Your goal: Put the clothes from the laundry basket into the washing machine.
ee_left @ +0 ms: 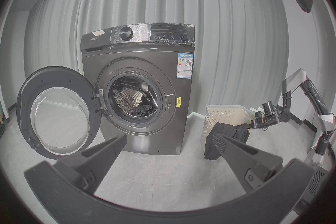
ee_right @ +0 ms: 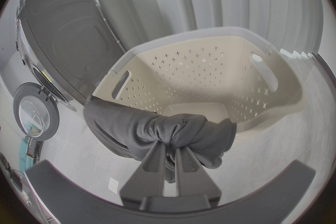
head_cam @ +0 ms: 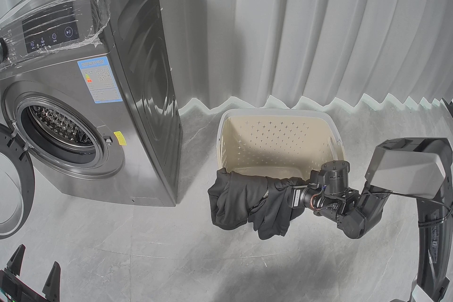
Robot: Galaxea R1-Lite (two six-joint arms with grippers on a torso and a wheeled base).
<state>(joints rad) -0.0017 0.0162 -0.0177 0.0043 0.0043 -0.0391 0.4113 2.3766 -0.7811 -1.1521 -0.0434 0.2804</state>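
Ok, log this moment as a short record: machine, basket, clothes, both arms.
Washing machine: door open, a dark item in the drum
Basket: on the floor beside the machine, nothing seen inside
Dark garment: hanging at the basket's near rim
Right end effector: shut on the dark garment
Left end effector: open, low, holding nothing

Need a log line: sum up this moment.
right pincer: shut on dark garment; garment: at laundry basket rim; left pincer: open; washing machine door: open

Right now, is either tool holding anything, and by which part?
The right tool pinches the dark garment by a bunched fold; the left tool holds nothing.
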